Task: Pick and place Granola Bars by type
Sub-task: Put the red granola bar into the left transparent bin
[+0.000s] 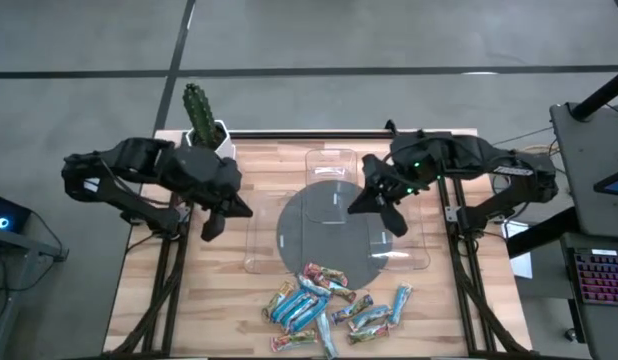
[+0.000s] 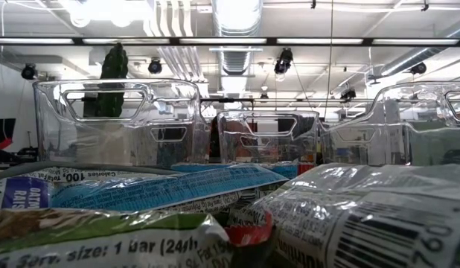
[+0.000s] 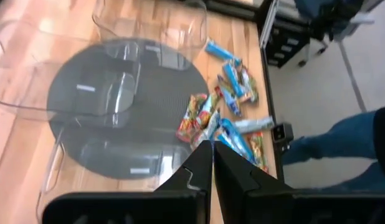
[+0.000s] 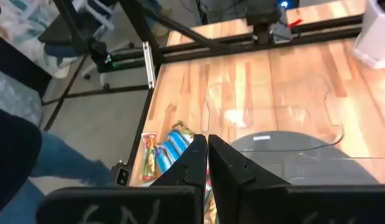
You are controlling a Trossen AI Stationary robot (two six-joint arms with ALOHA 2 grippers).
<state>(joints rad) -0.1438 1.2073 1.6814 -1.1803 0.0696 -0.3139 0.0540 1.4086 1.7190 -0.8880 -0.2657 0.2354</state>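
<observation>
Both grippers are closed and empty — you've got the left gripper (image 1: 211, 228) hovering near the bench's left edge, the right gripper (image 1: 379, 205) over the clear trays (image 1: 334, 215) toward the right side. Granola Bars (image 1: 329, 300) sit in one loose pile at the bench's front edge, just in front of the grey round mat (image 1: 334, 235), none in any tray. Cactus pot (image 1: 204, 125) stands at the back-left corner — well apart from the pile.

Closed left tool (image 3: 212, 163) beside clear trays (image 3: 86, 74) on grey disc (image 3: 124, 112).
</observation>
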